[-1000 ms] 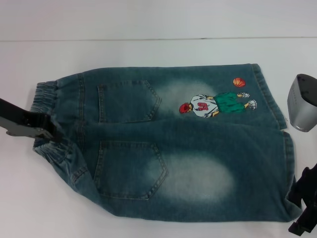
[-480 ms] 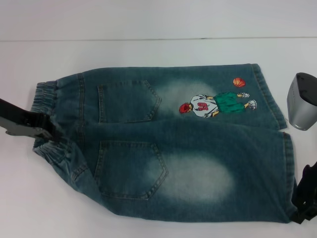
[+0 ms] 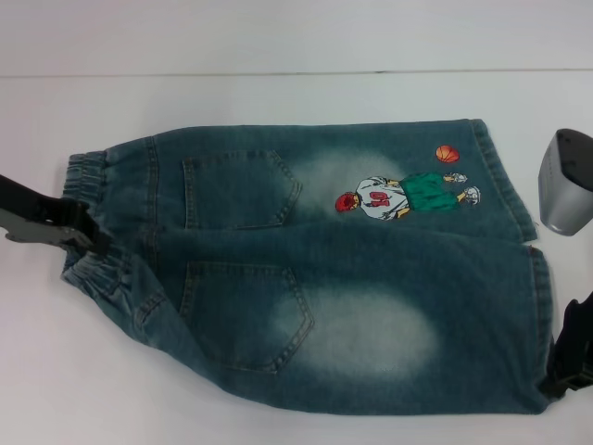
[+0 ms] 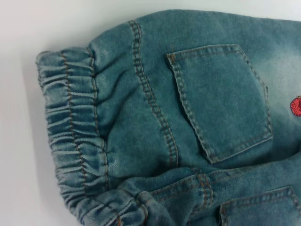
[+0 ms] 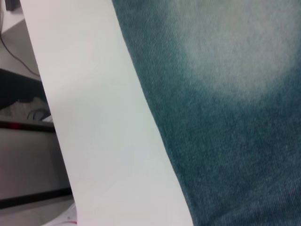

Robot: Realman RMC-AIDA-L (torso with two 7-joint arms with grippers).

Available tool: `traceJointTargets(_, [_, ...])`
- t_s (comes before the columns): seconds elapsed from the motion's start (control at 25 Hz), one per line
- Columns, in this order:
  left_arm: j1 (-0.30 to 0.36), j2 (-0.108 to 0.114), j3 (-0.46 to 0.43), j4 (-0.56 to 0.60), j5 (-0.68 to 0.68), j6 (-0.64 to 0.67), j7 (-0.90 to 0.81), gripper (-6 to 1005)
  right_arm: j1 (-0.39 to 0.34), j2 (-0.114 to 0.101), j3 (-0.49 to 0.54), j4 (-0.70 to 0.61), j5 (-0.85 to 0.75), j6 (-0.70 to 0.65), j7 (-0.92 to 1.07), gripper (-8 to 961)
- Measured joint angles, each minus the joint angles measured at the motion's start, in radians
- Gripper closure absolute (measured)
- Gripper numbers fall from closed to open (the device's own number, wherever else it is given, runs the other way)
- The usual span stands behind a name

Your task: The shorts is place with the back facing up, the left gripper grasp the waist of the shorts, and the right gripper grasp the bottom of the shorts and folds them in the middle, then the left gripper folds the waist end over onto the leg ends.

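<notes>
The shorts [image 3: 352, 278] lie flat on the white table, back up, with two patch pockets and the basketball-player cartoon [image 3: 403, 192] showing. The gathered waist [image 3: 85, 174] is at the left end, and the left wrist view shows it close up as the waist [image 4: 70, 127]. My left gripper [image 3: 91, 241] sits at the middle of the waist, shut on the bunched band. The leg ends [image 3: 539, 306] lie at the right. My right gripper [image 3: 567, 375] is at the near right corner of the hem, touching or covering it. The shorts [image 5: 225, 117] fill much of the right wrist view.
A silver-grey housing [image 3: 567, 185] stands just right of the far leg hem. White table [image 3: 278, 93] stretches behind the shorts to its back edge. The right wrist view shows the table's strip [image 5: 94, 122], with dark floor and cables [image 5: 23, 113] beyond its edge.
My right gripper has moved up from the picture's bottom corner to the hem corner. My left gripper has barely moved, and the bunched waist lies much as it did.
</notes>
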Motion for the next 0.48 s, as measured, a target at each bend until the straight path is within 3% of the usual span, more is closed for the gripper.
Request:
traceJointTargets(0.08, [-0.001,0.004,0.0,0.0,0.0,0.0,0.0,908,0.0,-0.004,0.021,0.0,0.002,0.0,-0.006,950])
traceJointTargets(0.28, [-0.002,0.012,-0.01,0.004,0.0,0.0,-0.001,905,-0.007,-0.028,0.14,0.012,0.015,-0.026,-0.059,947])
traceJointTargets(0.48, [-0.001,0.025,-0.019,0.002,0.0,-0.001,-0.001,903,-0.031,-0.112,0.303,0.082,0.12,-0.059,-0.121,944])
